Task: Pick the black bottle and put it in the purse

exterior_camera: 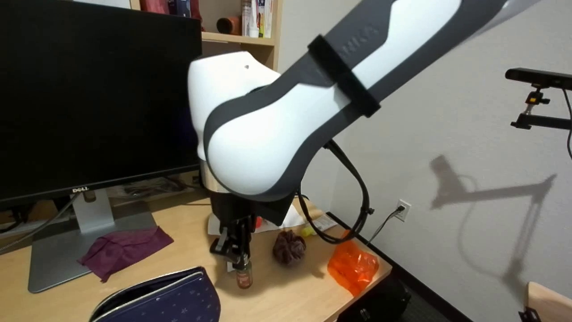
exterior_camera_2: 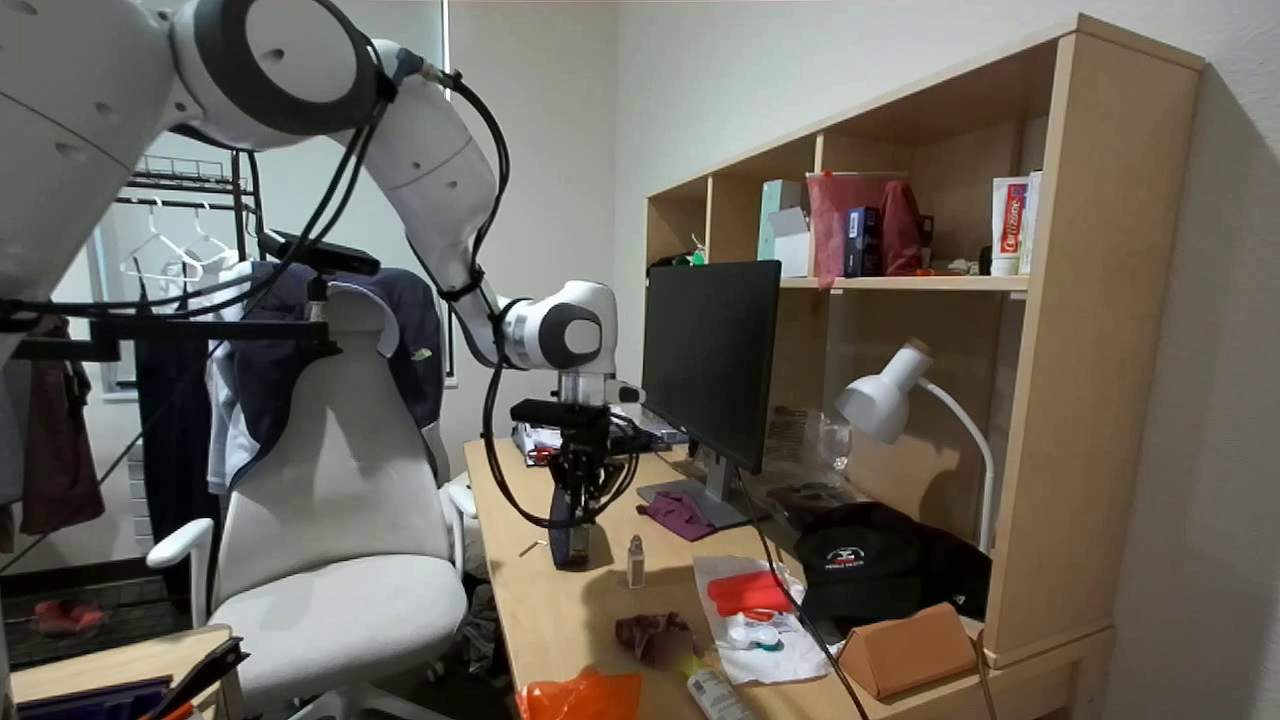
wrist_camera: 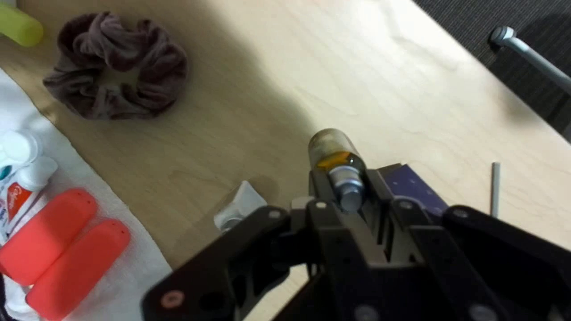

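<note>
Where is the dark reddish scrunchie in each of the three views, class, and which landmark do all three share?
In an exterior view: scrunchie below centre, left of the orange plastic.
In an exterior view: scrunchie near the bottom, above-right of the orange plastic.
Wrist view: scrunchie at upper left.
Shared landmark: the white sheet.

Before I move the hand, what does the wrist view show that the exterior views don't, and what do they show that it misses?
Only the wrist view shows the open centre of the scrunchie, lettering on the small tube, and the silver top of the bottle in the hand.
Only the exterior views show the monitor, purple cloth and crumpled orange plastic; the open mouth of the purse shows in an exterior view.
All share the hand, the scrunchie and at least part of the purse.
</note>
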